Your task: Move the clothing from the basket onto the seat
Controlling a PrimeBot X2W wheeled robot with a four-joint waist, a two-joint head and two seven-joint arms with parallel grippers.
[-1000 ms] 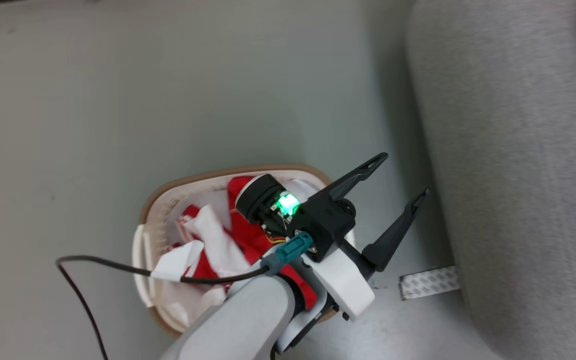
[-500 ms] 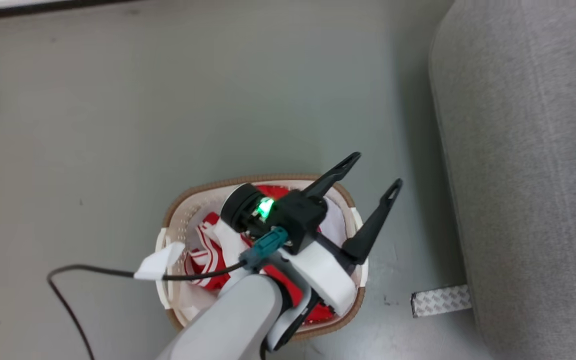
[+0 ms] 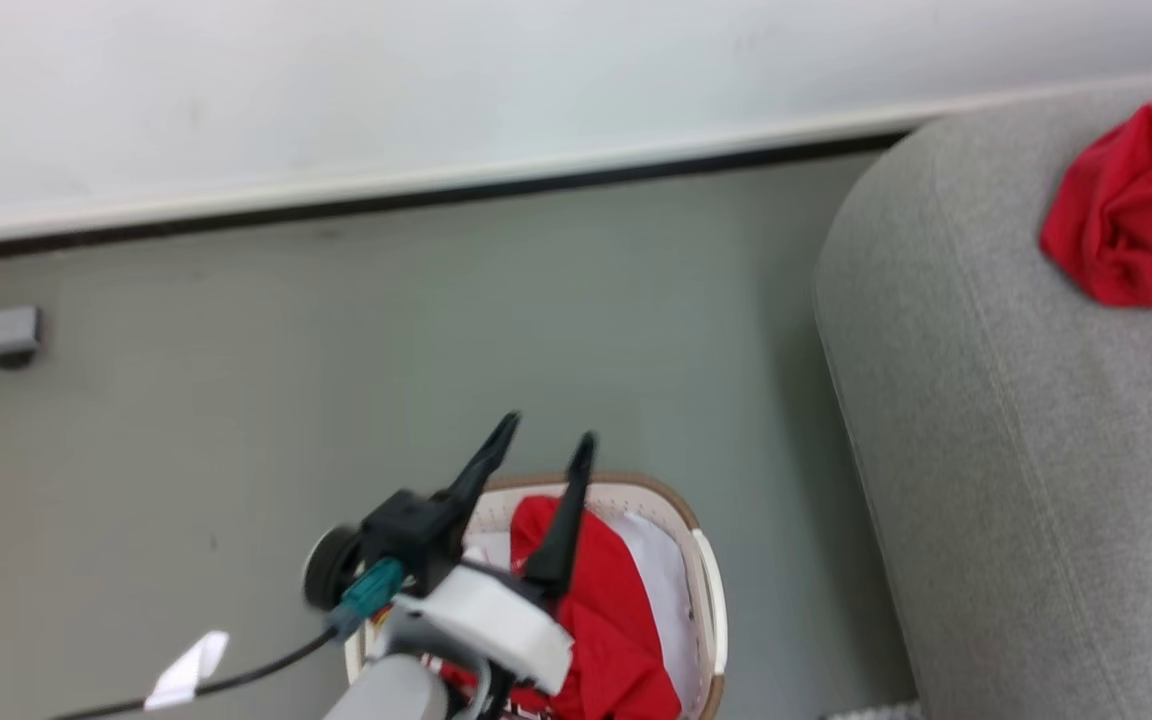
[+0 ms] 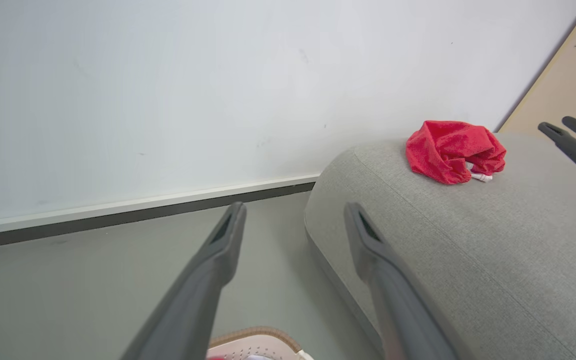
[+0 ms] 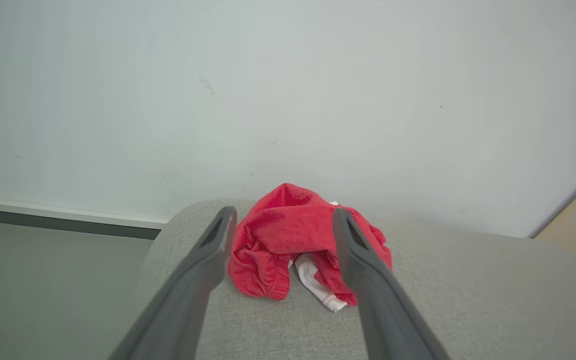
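right gripper [image 5: 284,215] spread wide, empty, hanging just short of crumpled red garment [image 5: 278,240] on grey sofa seat [image 5: 468,300], near its rounded end. stance suggests drop-off done, fingers clear of cloth. left gripper [image 3: 549,432] likewise wide, empty, rising above laundry basket [image 3: 658,495], pointing level and drawing back from red-and-white clothing [image 3: 606,610] heaped inside. basket stands on smooth grey-green floor [image 3: 336,350] near seat, short carry between them. plain white wall [image 3: 436,80], dark-edged baseboard [image 3: 436,190] behind.
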